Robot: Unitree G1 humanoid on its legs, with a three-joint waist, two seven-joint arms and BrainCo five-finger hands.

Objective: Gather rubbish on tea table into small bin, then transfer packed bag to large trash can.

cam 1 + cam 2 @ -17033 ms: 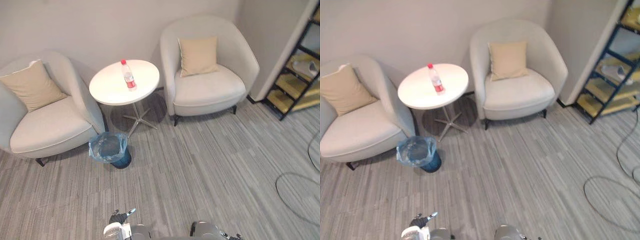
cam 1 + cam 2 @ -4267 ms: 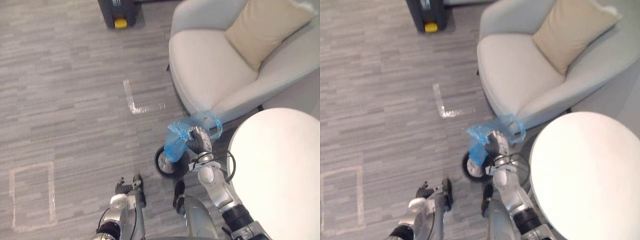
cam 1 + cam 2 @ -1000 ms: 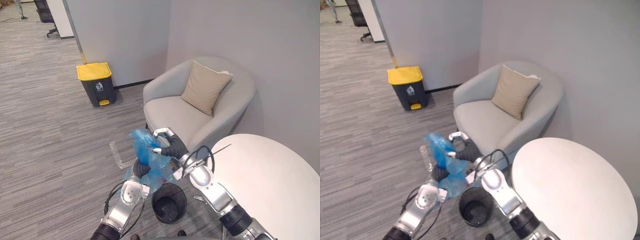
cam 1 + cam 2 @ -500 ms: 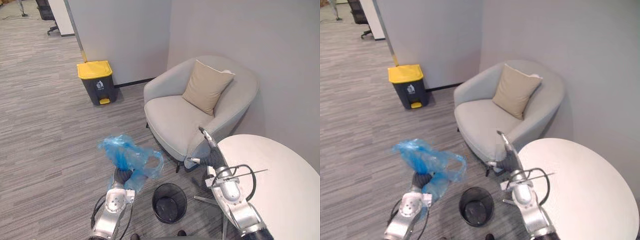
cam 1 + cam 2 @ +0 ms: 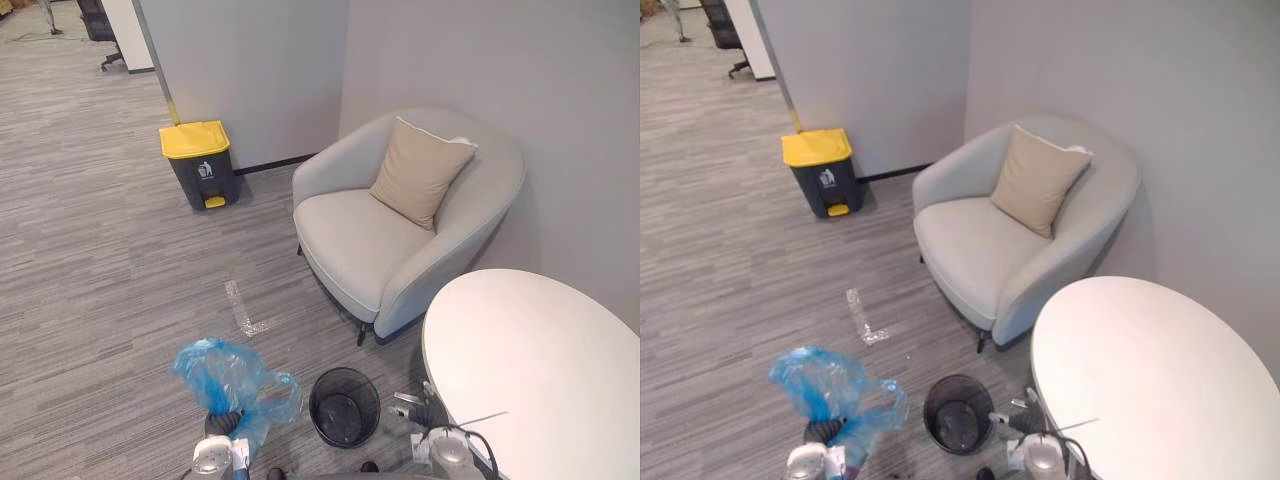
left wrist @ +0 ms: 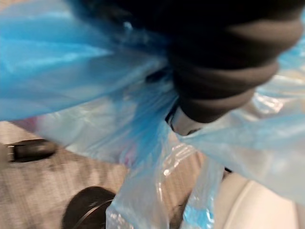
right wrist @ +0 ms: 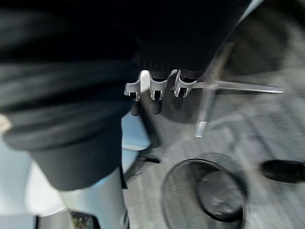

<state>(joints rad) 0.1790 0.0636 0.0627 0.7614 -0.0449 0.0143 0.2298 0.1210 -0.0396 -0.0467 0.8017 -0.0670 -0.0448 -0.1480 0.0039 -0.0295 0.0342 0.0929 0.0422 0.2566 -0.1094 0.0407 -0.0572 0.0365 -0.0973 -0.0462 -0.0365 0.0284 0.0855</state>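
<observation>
Since half a second ago both arms have been lowered: the left hand (image 5: 221, 425) and its blue rubbish bag (image 5: 226, 374) are now seen low in the eye views, and the right hand (image 7: 156, 86) has been pulled back from in front of the armchair (image 5: 372, 243) to a spot low beside the table (image 5: 540, 372). The bag is held off the floor; its gathered neck is clenched in the left hand, with loose plastic billowing above and around the dark cover. In the left wrist view the plastic is seen bunched tight against the hand, with most of the fingers covered by it. The bag is just left of the small black mesh bin (image 5: 344, 405), not touching it. The bin stands upright on the carpet, unlined, between the two hands. The right hand is relaxed, fingers loosely extended, nothing held. The tabletop is bare white. The large trash can (image 5: 200, 162), dark grey with a closed yellow lid, stands against the wall, well apart from the bag. A tan cushion (image 5: 421, 171) is propped in the armchair. A tape mark (image 5: 243, 311) is stuck to the carpet between the trash can and the bin.
</observation>
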